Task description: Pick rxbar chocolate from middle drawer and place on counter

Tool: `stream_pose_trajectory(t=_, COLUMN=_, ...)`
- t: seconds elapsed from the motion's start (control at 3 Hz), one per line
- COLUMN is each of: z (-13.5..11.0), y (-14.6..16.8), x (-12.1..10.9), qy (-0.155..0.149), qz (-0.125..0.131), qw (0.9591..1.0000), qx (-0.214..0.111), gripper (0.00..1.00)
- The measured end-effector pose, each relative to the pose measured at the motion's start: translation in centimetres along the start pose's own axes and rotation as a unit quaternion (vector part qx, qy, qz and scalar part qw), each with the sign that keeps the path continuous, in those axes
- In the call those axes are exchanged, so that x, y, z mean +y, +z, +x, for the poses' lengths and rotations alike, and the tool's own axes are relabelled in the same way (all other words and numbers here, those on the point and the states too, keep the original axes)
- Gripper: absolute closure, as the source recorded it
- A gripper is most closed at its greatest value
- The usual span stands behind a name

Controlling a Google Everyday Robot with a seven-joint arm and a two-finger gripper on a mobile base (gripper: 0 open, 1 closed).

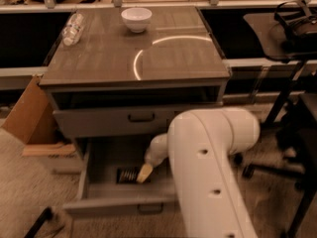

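The middle drawer [102, 158] is pulled open below the counter [104, 58], with its front panel [99, 207] toward me. The rxbar chocolate [127, 175] lies flat on the drawer floor, a small dark bar. My gripper [143, 173] reaches down into the drawer from the right and its pale tip sits at the bar's right end, covering part of it. My large white arm [213, 167] hides the right half of the drawer.
A white bowl [136, 19] and a clear plastic bottle [73, 28] are on the counter's far side. The top drawer [141, 117] is shut. A cardboard box [25, 114] leans at the left. A dark chair and stand [290, 33] are at the right.
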State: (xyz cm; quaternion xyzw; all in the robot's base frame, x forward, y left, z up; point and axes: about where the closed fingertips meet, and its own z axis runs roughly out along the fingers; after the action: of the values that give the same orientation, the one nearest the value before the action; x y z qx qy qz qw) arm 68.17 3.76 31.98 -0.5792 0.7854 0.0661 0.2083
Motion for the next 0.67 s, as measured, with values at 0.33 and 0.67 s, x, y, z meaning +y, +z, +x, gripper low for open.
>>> stream_pose_trajectory(t=0.33, z=-0.37, y=-0.82, x=-0.12, qy=0.000, qz=0.000, qw=1.0000, qx=0.000, gripper=0.00)
stream_pose_trajectory(t=0.67, z=-0.50, y=-1.09, x=-0.16, qy=0.000, qz=0.000, qw=1.0000, qx=0.000, gripper=0.00)
